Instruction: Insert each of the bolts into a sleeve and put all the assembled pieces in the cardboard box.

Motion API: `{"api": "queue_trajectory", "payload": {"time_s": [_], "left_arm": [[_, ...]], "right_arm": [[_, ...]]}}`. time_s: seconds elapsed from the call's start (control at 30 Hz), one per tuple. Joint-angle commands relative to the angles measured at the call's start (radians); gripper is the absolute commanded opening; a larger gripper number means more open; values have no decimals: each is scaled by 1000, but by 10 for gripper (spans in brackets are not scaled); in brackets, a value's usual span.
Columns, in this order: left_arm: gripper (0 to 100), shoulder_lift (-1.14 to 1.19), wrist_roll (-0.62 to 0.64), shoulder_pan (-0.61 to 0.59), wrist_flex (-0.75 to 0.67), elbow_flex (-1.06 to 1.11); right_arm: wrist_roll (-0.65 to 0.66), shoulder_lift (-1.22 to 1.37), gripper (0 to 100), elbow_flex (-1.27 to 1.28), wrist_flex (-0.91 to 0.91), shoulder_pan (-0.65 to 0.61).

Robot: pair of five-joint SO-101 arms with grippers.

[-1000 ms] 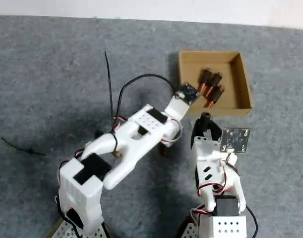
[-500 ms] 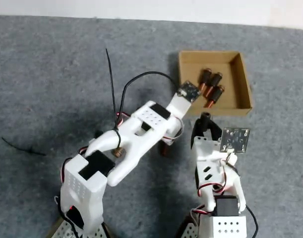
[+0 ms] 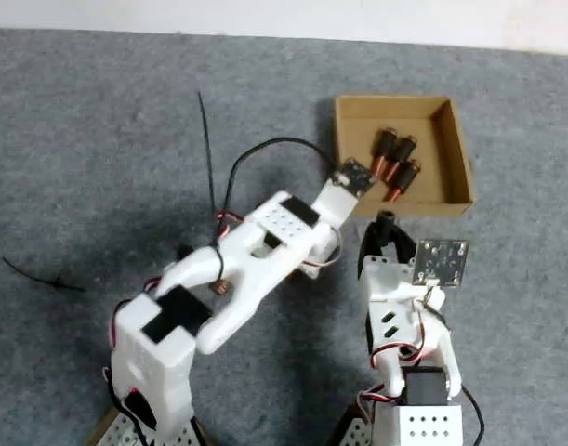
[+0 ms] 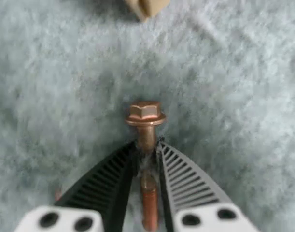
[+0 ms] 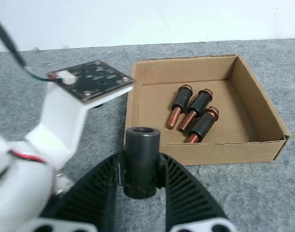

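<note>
My left gripper [image 4: 147, 145] is shut on the shaft of a copper bolt [image 4: 146, 113], whose hex head sticks out past the fingertips over the grey carpet. In the high view the left arm [image 3: 274, 246] stretches toward the cardboard box [image 3: 451, 149] and covers its own gripper. My right gripper [image 5: 141, 165] is shut on a black sleeve [image 5: 141, 145], held upright just short of the cardboard box's [image 5: 205, 152] near wall. The same right gripper [image 3: 386, 232] sits below the box in the high view. Three assembled pieces [image 5: 193, 113] lie side by side inside the box.
A corner of the box [image 4: 145, 7] shows beyond the bolt head. The left arm's camera board [image 5: 91, 79] hangs close beside the sleeve. A black cable tie [image 3: 42, 275] lies on the carpet at the far left, and a thin black cable [image 3: 207, 158] rises from the left arm.
The left arm has shifted slightly, and the dark tip that showed under its wrist is now covered by the arm. The right arm and the box's contents have not moved.
</note>
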Motion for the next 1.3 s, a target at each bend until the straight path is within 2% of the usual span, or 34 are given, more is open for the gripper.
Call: {"api": "queue_trajectory", "payload": {"time_s": [0.0, 0.3, 0.37, 0.5, 0.67, 0.83, 1.13, 1.27], "left_arm": [[5, -199, -2, -42, -120, 133], [5, -776, -5, -133, -562, 674], [5, -905, -60, -139, -614, 776], [5, -1141, -204, -134, -664, 943], [5, -1402, -212, -142, -732, 1090], [5, -1635, -213, -142, -732, 1196], [5, -2117, -215, -142, -732, 1412], [5, -2117, -215, -139, -769, 1438]], "right_arm": [[14, -13, 5, 10, -35, 12], [14, -13, 5, 10, -35, 7], [14, -13, 5, 10, -35, 7], [14, -13, 5, 10, -35, 7], [14, -13, 5, 10, -35, 5], [14, -13, 5, 13, -35, -58], [14, -13, 5, 13, -35, -65], [12, -13, 5, 10, -35, -79]]}}
